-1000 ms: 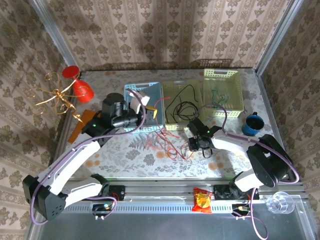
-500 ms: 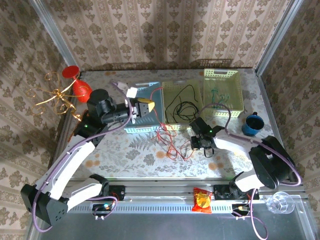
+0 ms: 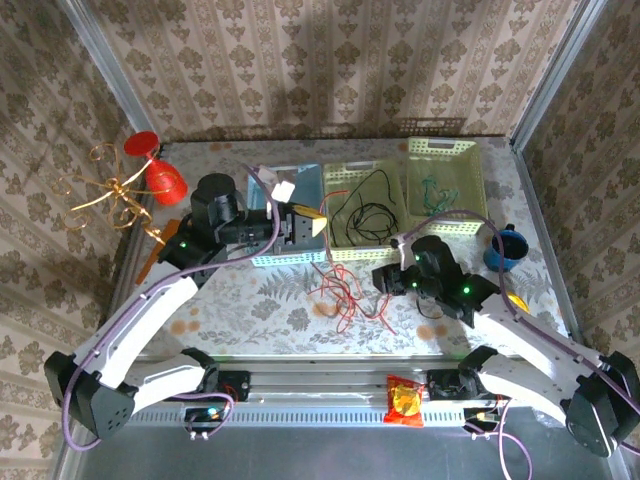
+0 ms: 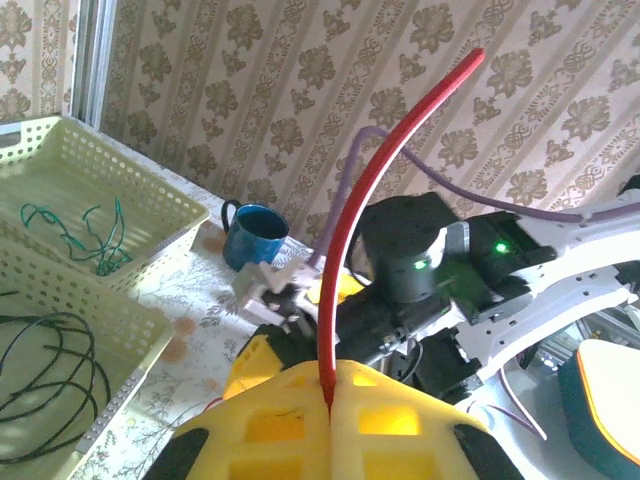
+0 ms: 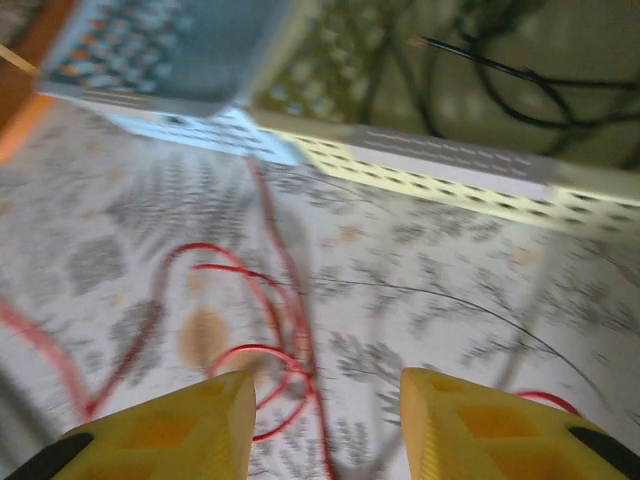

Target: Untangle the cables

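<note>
Red and very thin, a plastic-sheathed red cable lies in loose, overlapping loops on the floral-patterned table, just in front of a row of baskets. Thin black cables sit coiled in the middle yellow-green perforated basket. Thin green cables lie crumpled in the right-hand yellow-green basket.

One strand of the red cable climbs out of the heap to the left gripper. That gripper hangs over the near side where the pale blue plastic basket meets the middle one. In the left wrist view its yellow fingers are pressed together on the red cable, which rises from between the tips in a stiff curve.

The right gripper hovers low, just beside the red heap. Its wrist view is blurred, but the yellow fingers stand apart with nothing clamped. Red loops lie on the table beneath them, and a hair-thin black strand runs across the tabletop. A blue enamel mug stands near the table's right edge.
</note>
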Robot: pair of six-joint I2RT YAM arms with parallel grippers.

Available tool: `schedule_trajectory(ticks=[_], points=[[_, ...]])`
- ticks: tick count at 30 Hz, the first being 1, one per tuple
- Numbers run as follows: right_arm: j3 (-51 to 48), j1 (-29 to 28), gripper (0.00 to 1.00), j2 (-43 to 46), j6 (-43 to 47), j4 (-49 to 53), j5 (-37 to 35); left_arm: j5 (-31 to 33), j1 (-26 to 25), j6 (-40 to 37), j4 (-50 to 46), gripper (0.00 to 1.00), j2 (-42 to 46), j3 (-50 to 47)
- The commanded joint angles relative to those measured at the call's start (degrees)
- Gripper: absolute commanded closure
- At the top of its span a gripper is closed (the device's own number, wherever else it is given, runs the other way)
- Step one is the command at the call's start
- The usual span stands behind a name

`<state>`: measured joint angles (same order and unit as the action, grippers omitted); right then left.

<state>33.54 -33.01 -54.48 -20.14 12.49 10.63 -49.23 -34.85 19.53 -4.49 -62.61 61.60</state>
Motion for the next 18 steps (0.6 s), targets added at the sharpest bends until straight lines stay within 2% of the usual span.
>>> schedule_trajectory(ticks=[1, 5, 11, 18], points=[[1.6, -0.9, 0.55, -1.7, 4.5, 0.2, 9.6, 0.7, -0.3, -1.7, 0.3, 1.0, -0.9, 1.6], [6.1, -3.7, 0.49, -7.6, 6.2, 4.5, 10.6, 1.5, -0.3, -2.4, -0.4, 1.0, -1.3, 2.0], [7.0, -4.6, 0.48, -11.1, 7.1, 2.2, 9.4, 1.7, -1.0, -3.1, -1.7, 1.0, -0.4, 1.0], [10.9, -5.9, 0.5, -20.6, 8.3, 0.5, 9.3, 2.7, -1.9, -3.2, -1.2, 1.0, 1.0, 0.1]])
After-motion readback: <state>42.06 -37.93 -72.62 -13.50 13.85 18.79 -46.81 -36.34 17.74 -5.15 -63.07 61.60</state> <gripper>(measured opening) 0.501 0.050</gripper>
